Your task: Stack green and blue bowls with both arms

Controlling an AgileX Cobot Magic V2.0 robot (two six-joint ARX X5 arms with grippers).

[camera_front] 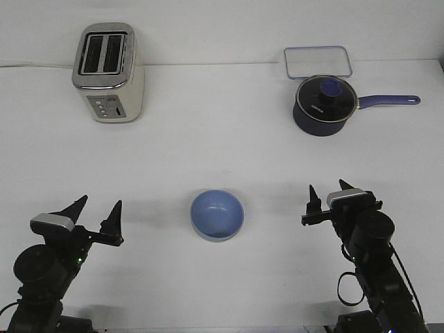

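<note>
the blue bowl [217,214] sits upright on the white tabletop [222,146], low in the front view and roughly midway between the two arms; only blue shows, inside and at the rim. the left end effector [96,211] hovers to its left with its pointed fingers spread apart, holding nothing. the right end effector [328,193] stands to the bowl's right — its fingers also parted and bare. neither touches the bowl. far back on the left stands a silver toaster [108,72]; far back on the right, a dark saucepan [325,104] with a purple handle, and just behind it a clear container lid [317,61].
</note>
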